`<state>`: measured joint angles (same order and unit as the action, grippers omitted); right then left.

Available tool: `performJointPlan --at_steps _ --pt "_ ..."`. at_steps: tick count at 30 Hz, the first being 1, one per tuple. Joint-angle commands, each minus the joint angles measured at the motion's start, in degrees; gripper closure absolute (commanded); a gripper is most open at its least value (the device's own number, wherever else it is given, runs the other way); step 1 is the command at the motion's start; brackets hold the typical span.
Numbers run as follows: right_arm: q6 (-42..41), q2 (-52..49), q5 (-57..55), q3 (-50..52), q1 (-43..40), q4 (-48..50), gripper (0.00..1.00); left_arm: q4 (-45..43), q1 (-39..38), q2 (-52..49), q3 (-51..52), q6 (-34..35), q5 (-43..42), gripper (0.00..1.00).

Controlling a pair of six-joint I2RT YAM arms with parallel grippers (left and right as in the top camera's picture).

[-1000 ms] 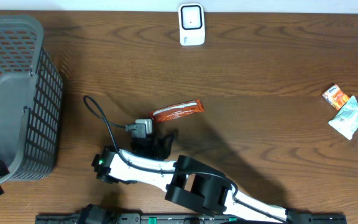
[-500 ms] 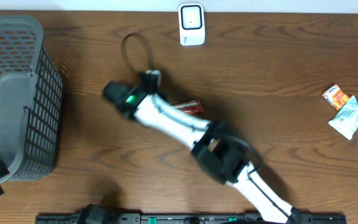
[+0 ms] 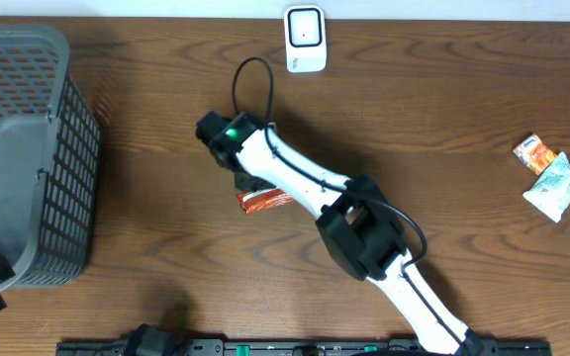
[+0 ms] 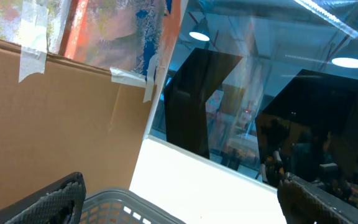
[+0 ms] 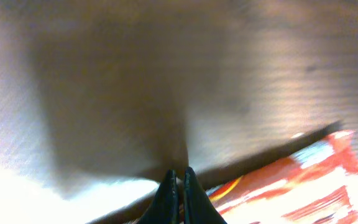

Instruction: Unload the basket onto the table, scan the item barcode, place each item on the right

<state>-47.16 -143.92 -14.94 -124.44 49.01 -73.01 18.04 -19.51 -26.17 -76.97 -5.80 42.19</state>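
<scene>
Your right jaws were shut tip to tip, low over the worktop (image 3: pixel 443 109). The right wrist view showed nothing between them. The packet (image 3: pixel 262 202), the item to scan, lay flat on the worktop just beside those tips. In the overhead view it was partly under the right arm (image 3: pixel 295 178). Whether a tip touched its edge could not be told.

Likely faults from this state:
- Empty lift. The jaws appeared to have met beside the packet rather than on it. Raising the arm would probably leave the packet behind.
- Push instead of pick. Shut tips dragged across the wood would probably slide the thin, slick packet away.
- Failed read. The barcode side was not visible. If you present the wrong face to the scanner (image 3: pixel 305 40), which stood well apart at the far edge, expect no read.
- Creasing. A pinch across the middle of the wrapper could fold the code.

Containers: the basket (image 3: pixel 77 158) stood at the left edge of the worktop. Only its grey floor showed, with no item in it. Your left jaws stood wide apart over its near rim, holding nothing. Two pouches (image 3: pixel 532 151) (image 3: pixel 555 188) lay loose at the right edge, in no container.
</scene>
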Motion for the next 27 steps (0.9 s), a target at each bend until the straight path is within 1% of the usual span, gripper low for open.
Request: performJointPlan --at_steps 1,7,10,14,17,23,27 --pt "2.3 2.0 1.7 -0.4 1.7 -1.2 0.99 -0.1 0.1 0.4 0.2 0.5 0.5 0.02" --pt "3.1 7.7 2.0 -0.4 2.1 -4.3 0.99 -0.1 0.1 0.4 0.2 0.5 0.5 0.02" --pt "4.2 10.4 2.1 -0.4 2.1 -4.3 0.99 -0.1 0.1 0.4 0.2 0.5 0.5 0.02" --pt "4.6 10.5 2.4 0.0 1.7 -4.7 0.99 -0.1 0.1 0.4 0.2 0.5 0.5 0.02" --pt "4.6 9.5 4.5 2.3 1.7 -4.0 0.99 -0.1 0.1 0.4 0.2 0.5 0.5 0.02" --pt "4.6 7.8 13.8 10.2 3.3 0.2 0.99 -0.1 0.1 0.4 0.2 0.5 0.5 0.02" --pt "4.6 7.8 16.1 14.4 4.4 2.0 0.99 -0.1 0.1 0.4 0.2 0.5 0.5 0.02"
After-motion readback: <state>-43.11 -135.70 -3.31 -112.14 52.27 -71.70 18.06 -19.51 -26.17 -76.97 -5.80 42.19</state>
